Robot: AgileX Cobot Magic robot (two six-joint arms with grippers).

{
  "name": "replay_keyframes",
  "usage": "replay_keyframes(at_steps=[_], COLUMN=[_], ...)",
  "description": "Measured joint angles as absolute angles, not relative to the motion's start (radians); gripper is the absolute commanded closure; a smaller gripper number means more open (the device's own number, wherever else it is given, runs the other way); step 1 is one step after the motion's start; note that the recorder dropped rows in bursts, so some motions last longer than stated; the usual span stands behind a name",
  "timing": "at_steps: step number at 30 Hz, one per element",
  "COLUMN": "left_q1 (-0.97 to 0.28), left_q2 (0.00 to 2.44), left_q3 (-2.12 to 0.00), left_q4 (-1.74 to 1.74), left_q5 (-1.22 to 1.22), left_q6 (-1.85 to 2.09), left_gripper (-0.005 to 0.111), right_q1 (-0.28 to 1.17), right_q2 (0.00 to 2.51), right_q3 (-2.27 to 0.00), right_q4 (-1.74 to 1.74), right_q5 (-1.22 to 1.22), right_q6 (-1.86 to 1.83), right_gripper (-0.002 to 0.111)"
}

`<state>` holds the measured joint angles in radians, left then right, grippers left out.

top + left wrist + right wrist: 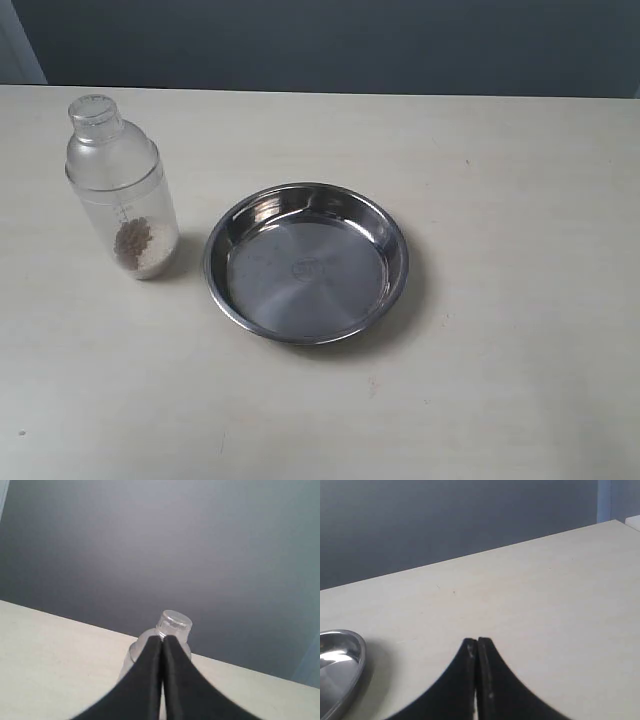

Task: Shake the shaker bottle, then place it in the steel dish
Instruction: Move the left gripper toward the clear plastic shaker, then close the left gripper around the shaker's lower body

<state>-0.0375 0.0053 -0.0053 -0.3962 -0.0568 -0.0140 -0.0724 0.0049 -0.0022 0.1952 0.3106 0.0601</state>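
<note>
The shaker bottle (122, 190) stands upright on the table at the left, frosted clear plastic with brown and white grains at its bottom. Just right of it lies the round steel dish (240, 225), shiny and holding nothing. Neither arm shows in the exterior view. In the left wrist view my left gripper (163, 638) is shut with nothing in it, and the bottle's cap (174, 624) rises just beyond its tips. My right gripper (477, 640) is likewise shut on nothing, with the dish's rim (359, 655) off to one side.
The pale table (500, 380) stretches wide to the right and in front of the dish. A dark grey wall (330, 40) runs behind the table's far edge.
</note>
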Motion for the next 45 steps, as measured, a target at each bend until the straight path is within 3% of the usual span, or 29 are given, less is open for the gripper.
replay_keyframes(at_steps=[2, 7, 9, 17, 28, 30, 34, 45], left_q1=[-0.038, -0.038, -0.038, -0.038, -0.040, -0.042, -0.041, -0.041], left_q2=[0.005, 0.057, 0.095, 0.369, 0.731, 0.772, 0.824, 1.027], left_q3=[-0.005, -0.050, -0.083, -0.293, -0.314, -0.314, -0.314, -0.312], left_q4=[-0.398, -0.396, -0.366, -0.037, 0.373, 0.454, 0.508, 0.460], left_q5=[-0.071, -0.113, -0.147, -0.196, -0.392, -0.466, -0.505, -0.517], left_q6=[-0.020, -0.059, -0.068, -0.099, -0.404, -0.466, -0.478, -0.430], left_gripper=[0.091, 0.048, 0.038, 0.037, 0.037, 0.032, 0.003, 0.001], right_q1=[-0.072, -0.072, -0.072, -0.072, -0.072, -0.072, -0.072, -0.072], right_q2=[0.005, 0.005, 0.005, 0.005, 0.005, 0.005, 0.005, 0.005], right_q3=[-0.002, -0.002, -0.002, -0.002, -0.002, -0.002, -0.002, -0.002], right_q4=[0.195, 0.195, 0.195, 0.195, 0.195, 0.195, 0.195, 0.195], right_q5=[0.311, 0.311, 0.311, 0.311, 0.311, 0.311, 0.311, 0.311], right_q6=[0.060, 0.060, 0.060, 0.060, 0.060, 0.060, 0.060, 0.060], right_gripper=[0.109, 0.109, 0.109, 0.109, 0.109, 0.109, 0.109, 0.109])
